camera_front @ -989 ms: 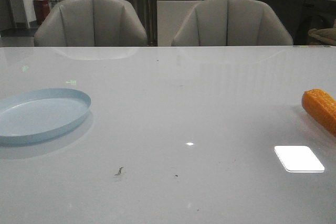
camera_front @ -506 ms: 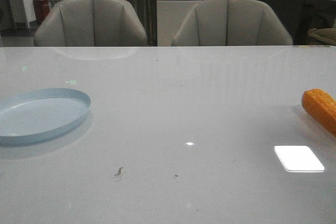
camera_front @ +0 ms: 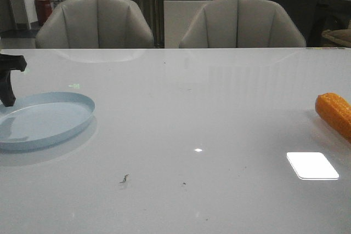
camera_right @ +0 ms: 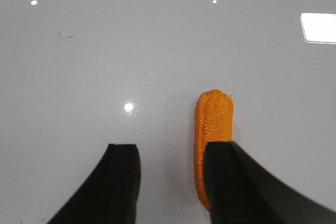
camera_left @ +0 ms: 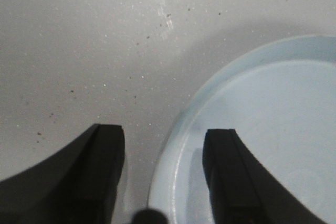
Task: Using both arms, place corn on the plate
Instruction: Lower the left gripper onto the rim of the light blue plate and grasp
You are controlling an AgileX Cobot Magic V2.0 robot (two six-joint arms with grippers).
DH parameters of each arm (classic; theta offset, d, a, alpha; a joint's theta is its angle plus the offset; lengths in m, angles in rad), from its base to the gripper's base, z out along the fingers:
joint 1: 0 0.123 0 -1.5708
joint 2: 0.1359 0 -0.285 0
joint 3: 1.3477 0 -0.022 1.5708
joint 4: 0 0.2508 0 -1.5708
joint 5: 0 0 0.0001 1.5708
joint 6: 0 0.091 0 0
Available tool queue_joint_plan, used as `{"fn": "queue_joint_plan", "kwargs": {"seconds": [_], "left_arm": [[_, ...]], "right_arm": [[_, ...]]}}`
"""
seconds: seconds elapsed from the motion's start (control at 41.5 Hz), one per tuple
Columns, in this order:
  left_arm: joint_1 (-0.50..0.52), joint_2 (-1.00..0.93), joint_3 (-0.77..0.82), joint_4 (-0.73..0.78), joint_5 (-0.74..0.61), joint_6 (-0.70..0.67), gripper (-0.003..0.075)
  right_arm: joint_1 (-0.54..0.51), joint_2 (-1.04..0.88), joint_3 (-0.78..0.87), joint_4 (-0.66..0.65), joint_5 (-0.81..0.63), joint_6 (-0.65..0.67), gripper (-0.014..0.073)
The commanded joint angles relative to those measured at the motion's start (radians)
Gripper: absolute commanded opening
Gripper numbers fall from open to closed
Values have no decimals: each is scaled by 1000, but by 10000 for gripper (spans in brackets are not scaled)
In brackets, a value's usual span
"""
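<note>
The orange corn [camera_front: 334, 114] lies on the white table at the far right edge of the front view. In the right wrist view the corn [camera_right: 212, 124] lies partly under one finger [camera_right: 236, 182] of my right gripper [camera_right: 170, 153], which is open and empty above it. The pale blue plate [camera_front: 44, 120] sits at the left. My left gripper [camera_front: 8, 83] shows at the left edge of the front view, over the plate's far rim. In the left wrist view it [camera_left: 165, 137] is open and straddles the plate's rim [camera_left: 173, 156].
Two grey chairs [camera_front: 96, 23] stand behind the table's far edge. A bright window reflection [camera_front: 312, 165] lies on the tabletop near the corn. A few small dark specks [camera_front: 125, 178] mark the table's middle front.
My left gripper has come into the front view at the left edge, over the plate. The corn and plate have not moved.
</note>
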Motion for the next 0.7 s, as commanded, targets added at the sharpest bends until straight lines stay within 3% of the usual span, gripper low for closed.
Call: {"fn": "queue_joint_plan", "kwargs": {"seconds": [0.0,0.265,0.338,0.458,0.675], "left_arm": [[3,-37,-32,-37,-16,-7,407],[3,13,-32,-73,46,-7,384],[3,14,-32,-73,51,-7,310],[3,14,-32,-73,51,-7,90],[3,14,-57,-91,16,-7,94]], "right_arm": [[0,-8,-36,4,-77,1,404],[0,-8,-36,4,-77,1,404],[0,-8,-36,4,-77,1,404],[0,-8,-36,4,-77,1,404],[0,-8,-36,4,-76,1,404]]}}
